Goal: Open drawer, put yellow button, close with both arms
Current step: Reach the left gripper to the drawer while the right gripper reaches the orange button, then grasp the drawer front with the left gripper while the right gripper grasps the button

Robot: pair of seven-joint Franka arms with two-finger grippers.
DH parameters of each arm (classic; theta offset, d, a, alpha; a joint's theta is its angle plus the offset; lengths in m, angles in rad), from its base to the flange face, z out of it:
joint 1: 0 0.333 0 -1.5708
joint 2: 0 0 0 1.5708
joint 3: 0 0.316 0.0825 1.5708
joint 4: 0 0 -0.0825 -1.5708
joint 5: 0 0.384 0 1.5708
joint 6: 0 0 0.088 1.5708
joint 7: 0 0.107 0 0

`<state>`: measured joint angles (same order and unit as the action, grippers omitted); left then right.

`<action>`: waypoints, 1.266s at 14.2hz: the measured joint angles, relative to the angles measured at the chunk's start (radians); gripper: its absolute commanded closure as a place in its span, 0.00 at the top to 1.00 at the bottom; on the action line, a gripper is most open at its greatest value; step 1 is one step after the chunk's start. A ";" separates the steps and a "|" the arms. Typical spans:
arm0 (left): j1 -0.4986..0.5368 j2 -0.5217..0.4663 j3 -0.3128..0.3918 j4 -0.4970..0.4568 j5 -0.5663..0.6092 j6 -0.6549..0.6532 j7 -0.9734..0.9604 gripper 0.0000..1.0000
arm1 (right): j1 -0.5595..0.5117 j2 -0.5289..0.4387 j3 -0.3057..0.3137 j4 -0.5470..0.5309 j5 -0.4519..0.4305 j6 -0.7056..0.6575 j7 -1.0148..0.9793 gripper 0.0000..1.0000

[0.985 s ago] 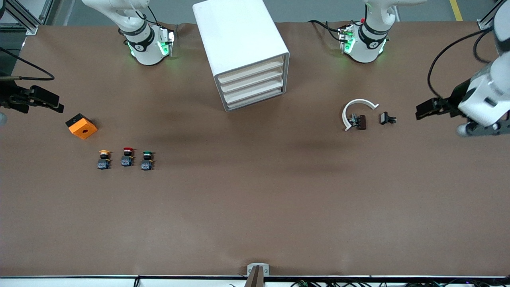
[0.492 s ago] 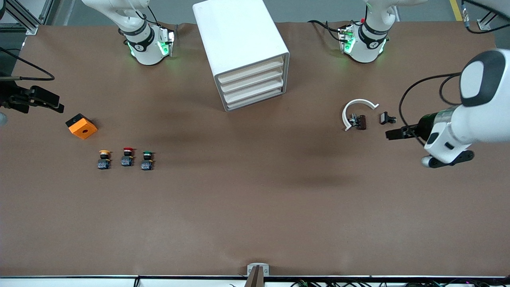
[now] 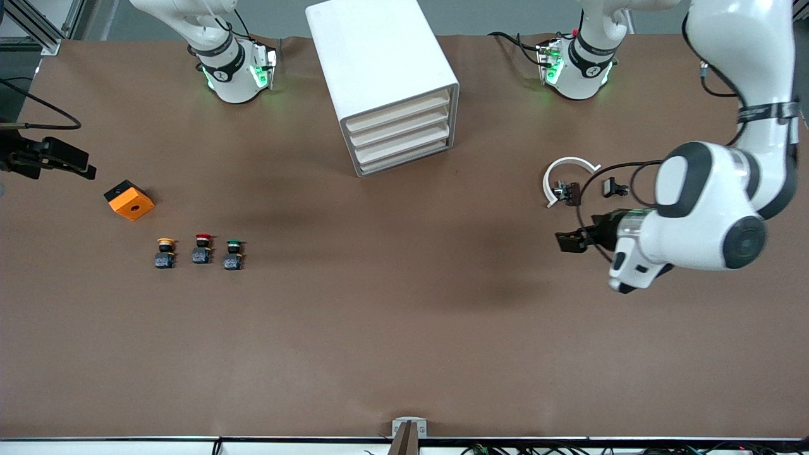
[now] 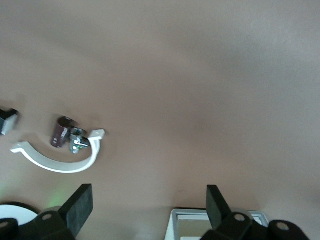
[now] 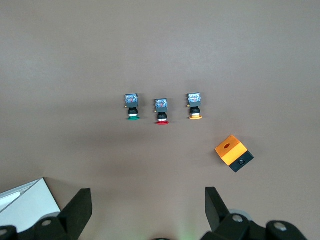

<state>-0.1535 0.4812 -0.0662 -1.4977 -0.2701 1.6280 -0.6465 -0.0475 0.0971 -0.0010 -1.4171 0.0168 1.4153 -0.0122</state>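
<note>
Yellow button (image 3: 165,251) stands on counter (image 3: 404,328), lower left of front frame, first in row with red button (image 3: 202,248) and green button (image 3: 234,253), just below orange block (image 3: 129,200). Right gripper (image 3: 69,163), fingers (image 5: 75,210) apart, hangs at left edge, well apart from button. Left gripper (image 3: 569,242), fingers (image 4: 80,207) apart, hovers over counter right of centre, near white clip (image 3: 565,177). Top drawer (image 3: 397,114) of cabinet (image 3: 379,69) closed, upper centre.
</note>
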 measured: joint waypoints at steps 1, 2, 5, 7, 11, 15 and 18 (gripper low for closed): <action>-0.016 0.020 0.000 0.003 0.000 0.005 -0.078 1.00 | -0.003 0.005 0.000 -0.003 0.000 -0.005 0.000 1.00; -0.024 0.042 0.000 0.010 0.000 0.008 -0.147 1.00 | -0.009 0.016 0.000 -0.013 -0.001 -0.007 0.000 1.00; -0.042 0.110 -0.001 0.049 -0.039 0.010 -0.392 1.00 | -0.033 0.086 -0.001 -0.062 -0.047 0.056 -0.002 1.00; -0.064 0.146 -0.002 0.072 -0.124 0.010 -0.613 1.00 | -0.038 0.127 -0.001 -0.130 -0.078 0.179 -0.003 1.00; -0.125 0.198 -0.004 0.088 -0.295 0.009 -0.984 1.00 | -0.059 0.153 -0.001 -0.368 -0.097 0.520 -0.044 1.00; -0.199 0.233 -0.006 0.087 -0.409 -0.087 -1.325 1.00 | -0.097 0.238 -0.002 -0.502 -0.099 0.732 -0.158 1.00; -0.226 0.260 -0.007 0.085 -0.419 -0.247 -1.361 1.00 | -0.117 0.319 -0.003 -0.522 -0.099 0.841 -0.194 1.00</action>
<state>-0.3795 0.7409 -0.0732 -1.4122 -0.6894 1.3812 -2.0075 -0.1641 0.4166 -0.0038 -1.9395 -0.0823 2.2565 -0.2062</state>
